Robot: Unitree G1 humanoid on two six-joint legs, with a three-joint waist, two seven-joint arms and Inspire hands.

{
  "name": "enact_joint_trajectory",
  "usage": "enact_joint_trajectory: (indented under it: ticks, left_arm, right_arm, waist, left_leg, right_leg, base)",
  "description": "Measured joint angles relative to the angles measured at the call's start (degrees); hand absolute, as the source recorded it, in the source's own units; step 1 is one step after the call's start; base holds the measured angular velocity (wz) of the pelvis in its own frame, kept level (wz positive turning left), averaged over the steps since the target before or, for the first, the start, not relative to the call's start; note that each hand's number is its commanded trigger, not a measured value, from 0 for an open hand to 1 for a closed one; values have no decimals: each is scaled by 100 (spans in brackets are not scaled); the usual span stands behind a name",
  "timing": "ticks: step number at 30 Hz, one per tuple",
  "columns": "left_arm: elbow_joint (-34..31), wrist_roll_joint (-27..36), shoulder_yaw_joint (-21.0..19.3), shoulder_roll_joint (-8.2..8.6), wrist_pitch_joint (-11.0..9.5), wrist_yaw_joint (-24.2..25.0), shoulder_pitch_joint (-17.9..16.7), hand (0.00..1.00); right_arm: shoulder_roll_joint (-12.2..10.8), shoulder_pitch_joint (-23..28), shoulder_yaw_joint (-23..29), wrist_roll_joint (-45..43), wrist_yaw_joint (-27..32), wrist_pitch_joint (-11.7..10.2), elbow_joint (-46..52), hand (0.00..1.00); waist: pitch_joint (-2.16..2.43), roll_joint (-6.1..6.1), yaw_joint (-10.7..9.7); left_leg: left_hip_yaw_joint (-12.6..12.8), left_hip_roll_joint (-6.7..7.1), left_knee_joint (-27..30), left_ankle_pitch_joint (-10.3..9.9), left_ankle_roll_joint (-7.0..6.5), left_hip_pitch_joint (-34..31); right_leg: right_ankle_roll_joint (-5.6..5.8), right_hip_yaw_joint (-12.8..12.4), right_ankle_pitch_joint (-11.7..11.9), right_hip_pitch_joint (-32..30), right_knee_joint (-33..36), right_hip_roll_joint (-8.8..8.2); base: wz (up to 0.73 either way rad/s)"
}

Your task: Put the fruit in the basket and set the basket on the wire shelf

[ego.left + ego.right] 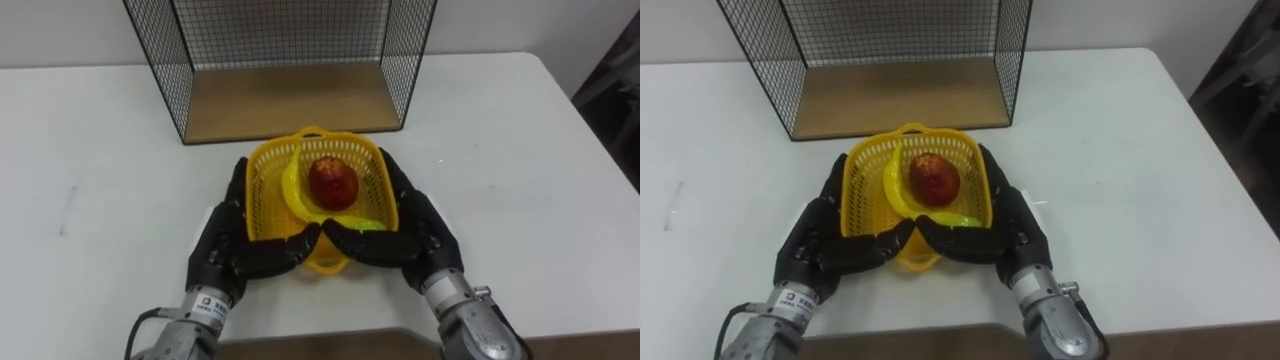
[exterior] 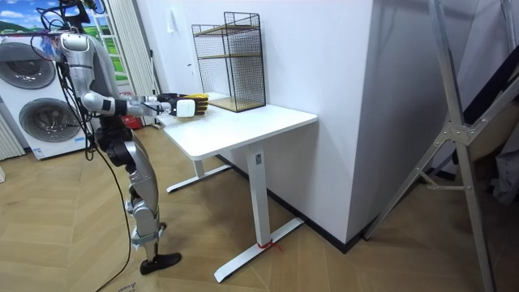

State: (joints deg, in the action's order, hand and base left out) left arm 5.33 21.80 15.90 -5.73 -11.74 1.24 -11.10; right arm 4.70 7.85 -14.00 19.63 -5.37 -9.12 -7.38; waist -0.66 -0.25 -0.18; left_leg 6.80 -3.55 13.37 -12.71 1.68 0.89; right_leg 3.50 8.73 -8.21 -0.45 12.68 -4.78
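Note:
A yellow plastic basket [image 1: 254, 190] sits just in front of the wire shelf's open bottom tier [image 1: 290, 100]. In it lie a red apple [image 1: 332, 182] and a yellow banana [image 1: 292, 192] with a green tip [image 1: 370, 225]. My left hand [image 1: 222, 250] lies flat against the basket's left wall. On the other side my right hand [image 1: 425, 235] presses the right wall. Both hands have straight fingers, and the thumbs meet along the near rim. I cannot tell whether the basket rests on the table or hangs just above it.
The white table [image 1: 90, 150] spreads wide on both sides of the basket. The black wire shelf [image 2: 231, 61] has three tiers with wooden boards and stands at the table's far edge by the wall. I stand at the table's long side with both arms stretched forward.

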Motion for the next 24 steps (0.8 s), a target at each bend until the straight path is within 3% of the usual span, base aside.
enact_joint_trajectory:
  ticks: [9,24]
  left_arm:
    - [-748,0,4,18,-108,-254,91,0]
    - [-803,-2,7,31,-210,-349,91,0]
  right_arm:
    - [0,-22,-8,1,225,-35,878,0]
    - [3,-90,-42,0,220,-87,883,0]
  waist:
    - [-4,-9,6]
    - [-14,-19,39]
  left_leg:
    - [4,-1,0,0,0,-5]
    - [35,-1,-61,0,0,127]
  right_leg:
    - [0,-5,0,-5,-1,0]
    - [1,-32,-1,84,-11,4]
  base:
    - [0]
    - [0]
